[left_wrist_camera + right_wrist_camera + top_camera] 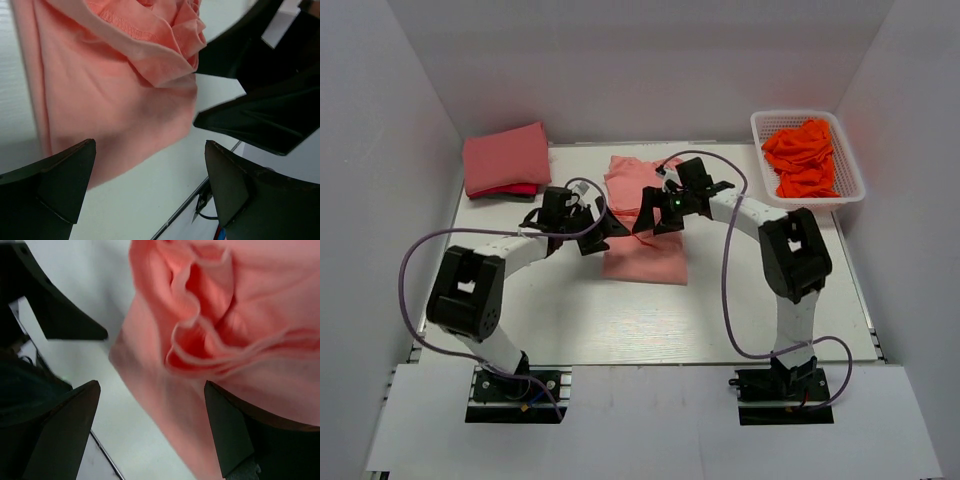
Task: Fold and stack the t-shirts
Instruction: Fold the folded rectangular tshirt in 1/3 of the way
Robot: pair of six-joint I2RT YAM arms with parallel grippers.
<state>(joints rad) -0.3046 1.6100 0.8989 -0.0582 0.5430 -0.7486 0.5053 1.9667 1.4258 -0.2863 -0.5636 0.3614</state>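
A salmon pink t-shirt (642,245) lies partly folded on the middle of the table, bunched across its middle. It fills the left wrist view (110,95) and the right wrist view (225,330), where rumpled folds show. My left gripper (603,232) is open over the shirt's left part, holding nothing. My right gripper (655,220) is open just above the shirt's upper middle, holding nothing. A stack of folded pink t-shirts (506,160) lies at the far left, salmon over rose.
A white basket (851,185) at the far right holds crumpled orange shirts (808,155). White walls close in the table on three sides. Bare table (620,320) lies in front of the shirt.
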